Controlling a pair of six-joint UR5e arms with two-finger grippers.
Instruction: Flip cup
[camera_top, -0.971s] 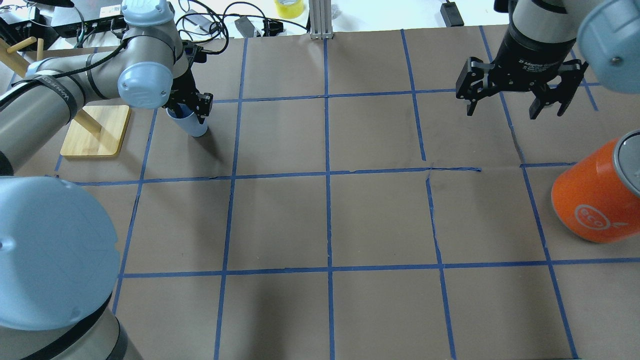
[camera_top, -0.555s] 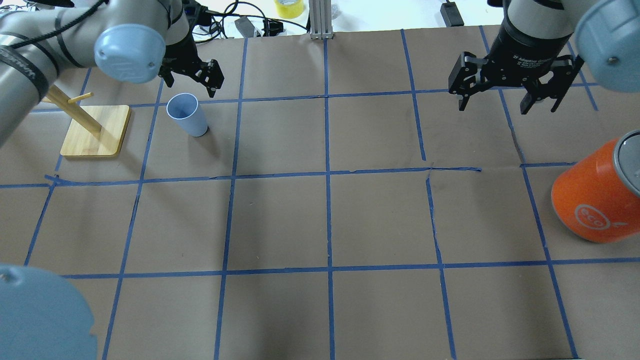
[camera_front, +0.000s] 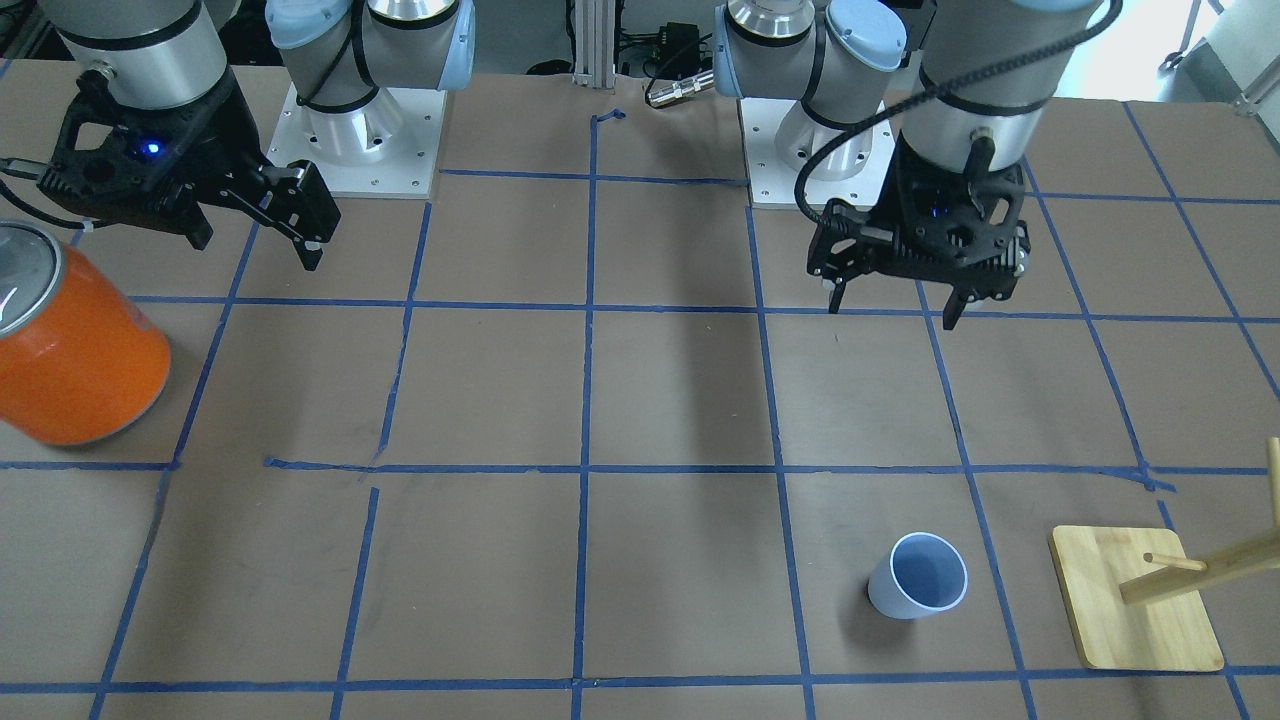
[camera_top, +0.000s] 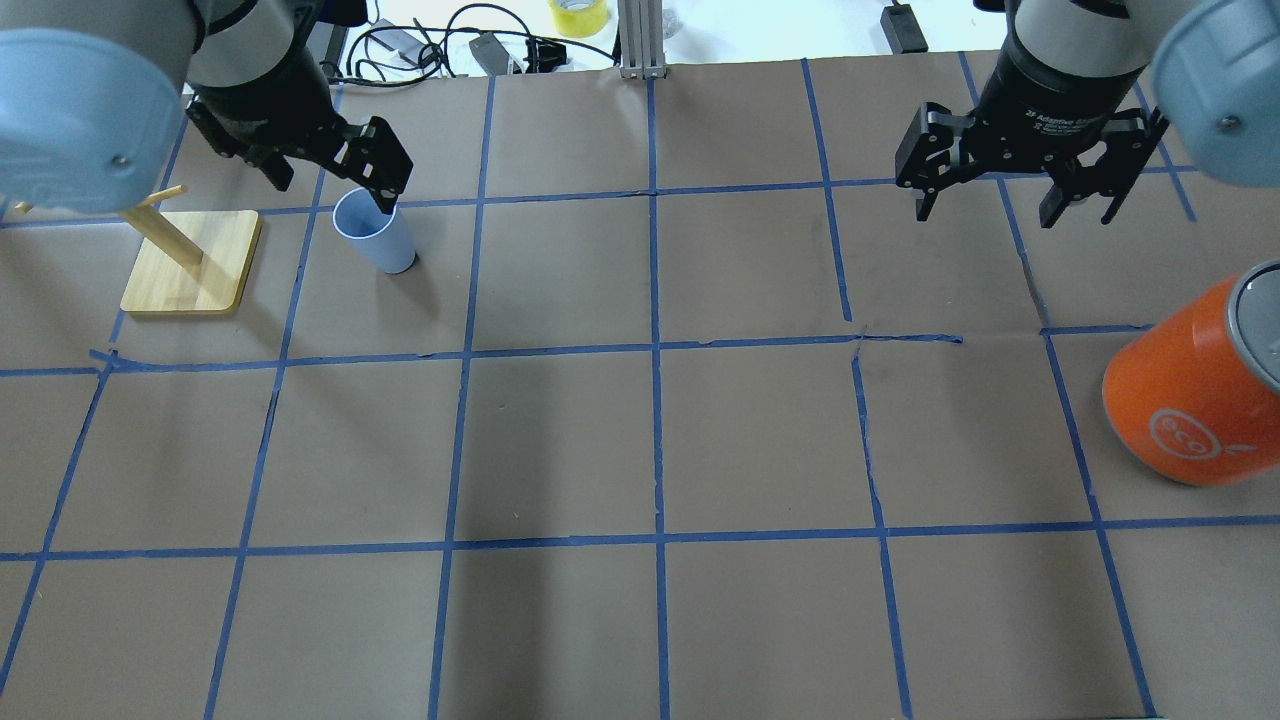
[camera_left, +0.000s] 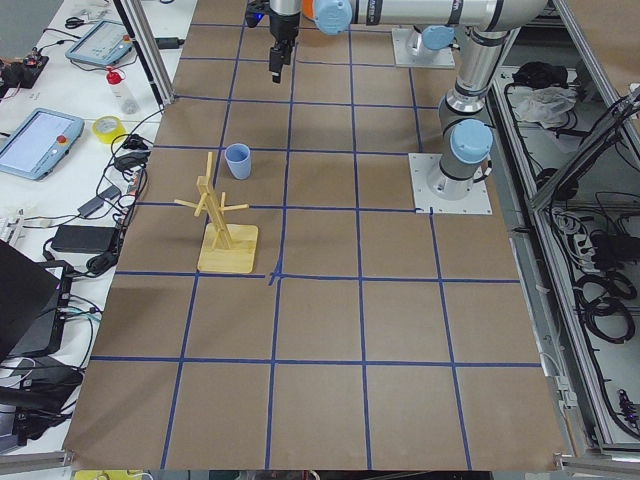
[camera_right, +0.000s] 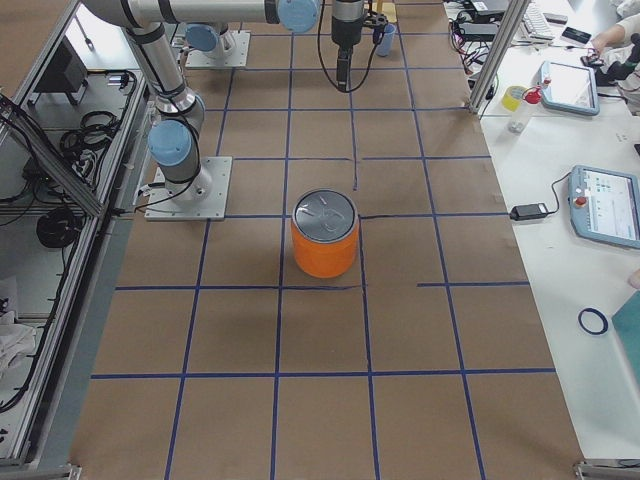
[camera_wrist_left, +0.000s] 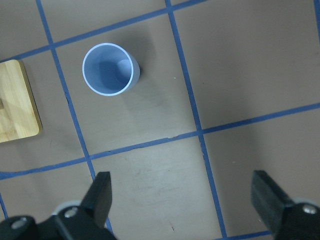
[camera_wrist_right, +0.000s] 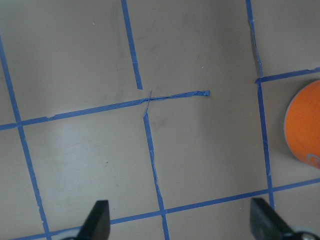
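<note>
From the operators' side, the cup (camera_front: 918, 590) stands upright on the bench (camera_front: 680, 400) with its mouth up and nothing inside. It is well beyond the left end effector (camera_front: 892, 312), away from the robot's base, and near the wooden stand (camera_front: 1135, 600). This end effector hangs spread wide and carries nothing. The right end effector (camera_front: 257, 248) is also spread and empty, with the orange can (camera_front: 75, 350) just beside it.

From over the robot's shoulders, one finger of the left end effector (camera_top: 335, 190) seems to overlap the rim of the cup (camera_top: 375, 235). I believe this is only the angle.

The left wrist camera settles it. The cup (camera_wrist_left: 109, 69) lies ahead of the fingers (camera_wrist_left: 100, 195) and off to one side, not between them, with bare bench in the gap.

The right wrist camera shows only tape lines and the edge of the can (camera_wrist_right: 305, 130).

I judge the cup to be very light, with a thin smooth wall that may flex at the rim. Because it tapers, a squeeze high on it could let it slide out. I would take it across the side wall at about middle height, gently, so the wrist can then turn it over.
</note>
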